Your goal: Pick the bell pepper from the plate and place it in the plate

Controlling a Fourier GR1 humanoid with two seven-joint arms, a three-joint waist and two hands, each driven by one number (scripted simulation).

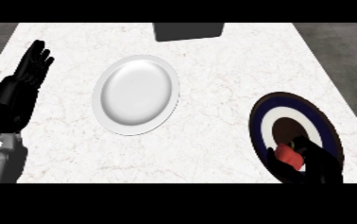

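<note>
My right hand (317, 164) has its fingers curled round the red bell pepper (289, 156), which sits on the dark-rimmed plate (263, 112) at the worktop's (216, 62) right edge. I judge the pepper light, smooth and slippery, best held across its body. The white plate (136, 94) waits well apart. My left hand (26, 74) rests open at the left.

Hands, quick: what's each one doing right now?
Left hand: open, fingers up, resting at the counter's left edge, holding nothing.
Right hand: curled round the red bell pepper over the dark ringed plate.
</note>
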